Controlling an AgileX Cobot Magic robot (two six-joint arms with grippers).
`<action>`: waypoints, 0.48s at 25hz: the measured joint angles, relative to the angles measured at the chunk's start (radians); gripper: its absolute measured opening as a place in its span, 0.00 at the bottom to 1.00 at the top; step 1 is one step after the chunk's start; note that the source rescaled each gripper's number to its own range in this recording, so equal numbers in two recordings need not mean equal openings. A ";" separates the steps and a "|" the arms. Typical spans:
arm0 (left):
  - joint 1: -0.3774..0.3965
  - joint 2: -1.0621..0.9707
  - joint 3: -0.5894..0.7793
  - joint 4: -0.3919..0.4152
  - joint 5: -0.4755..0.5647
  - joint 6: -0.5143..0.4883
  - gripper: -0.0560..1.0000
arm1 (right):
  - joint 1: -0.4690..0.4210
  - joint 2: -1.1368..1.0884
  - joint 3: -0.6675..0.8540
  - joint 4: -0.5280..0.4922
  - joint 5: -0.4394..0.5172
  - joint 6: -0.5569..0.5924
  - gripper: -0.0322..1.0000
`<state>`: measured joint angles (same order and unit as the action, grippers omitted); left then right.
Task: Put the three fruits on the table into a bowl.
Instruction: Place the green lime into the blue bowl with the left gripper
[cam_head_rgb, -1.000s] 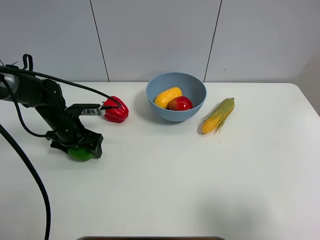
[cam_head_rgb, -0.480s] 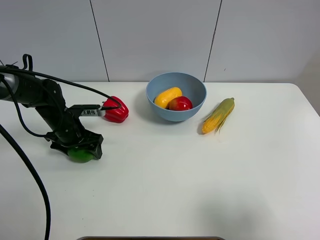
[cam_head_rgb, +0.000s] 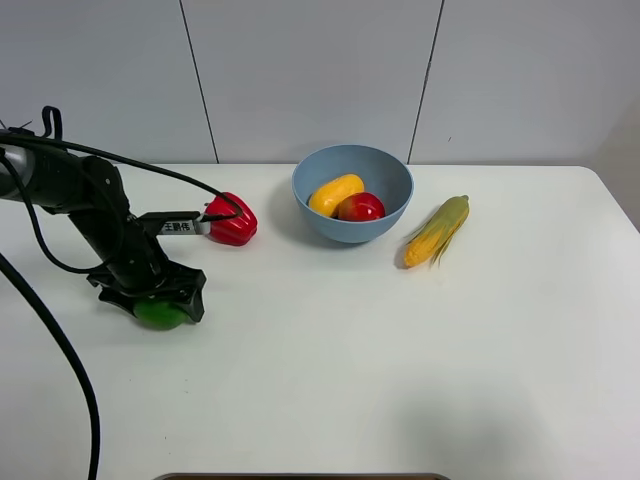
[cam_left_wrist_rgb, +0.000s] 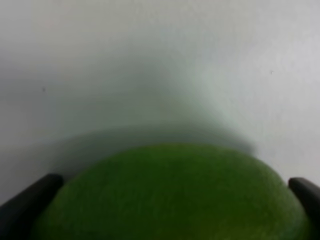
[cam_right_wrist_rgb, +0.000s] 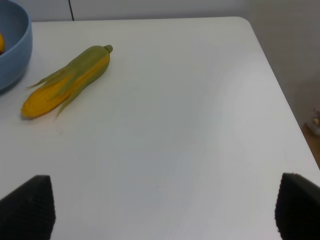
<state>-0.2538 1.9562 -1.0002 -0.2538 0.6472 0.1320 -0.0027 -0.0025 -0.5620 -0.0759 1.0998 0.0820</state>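
Clamped around the lime (cam_head_rgb: 158, 312), my left gripper (cam_head_rgb: 152, 298) sits low over the left part of the table (cam_head_rgb: 330, 370), its two dark fingertips (cam_left_wrist_rgb: 25, 200) pressing the fruit's sides in the left wrist view, where the green skin (cam_left_wrist_rgb: 170, 195) fills the near field and blurs. From the exterior high view the lime shows only as a green bulge under the black jaws, and I cannot tell whether it rests on the tabletop or hangs just above it.

Just behind my left arm lies the red bell pepper (cam_head_rgb: 233, 222), near the gripper but apart from it. Farther right stands the light-blue bowl (cam_head_rgb: 352, 193), well apart from the lime. Inside it the mango (cam_head_rgb: 335, 193) lies on the left and the pomegranate-like fruit (cam_head_rgb: 361, 207) sits touching it on the right.

Right of the bowl, close to it but not touching, the corn cob (cam_head_rgb: 437, 231) lies at a slant on the white surface.

My right gripper (cam_right_wrist_rgb: 165, 210) is spread wide and grasps nothing; its two dark fingertips (cam_right_wrist_rgb: 27, 205) frame bare tabletop, with the corn cob (cam_right_wrist_rgb: 67, 80) and a slice of the bowl's rim (cam_right_wrist_rgb: 15, 50) ahead of it.
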 joint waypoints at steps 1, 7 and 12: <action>0.000 -0.013 0.000 -0.001 0.000 0.000 0.05 | 0.000 0.000 0.000 0.000 0.000 0.000 0.70; 0.000 -0.074 -0.063 -0.002 0.064 -0.006 0.05 | 0.000 0.000 0.000 0.000 0.000 0.000 0.70; -0.002 -0.082 -0.200 -0.002 0.187 -0.013 0.05 | 0.000 0.000 0.000 0.000 0.000 0.000 0.70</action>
<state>-0.2560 1.8745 -1.2001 -0.2558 0.8344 0.1194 -0.0027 -0.0025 -0.5620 -0.0759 1.0998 0.0820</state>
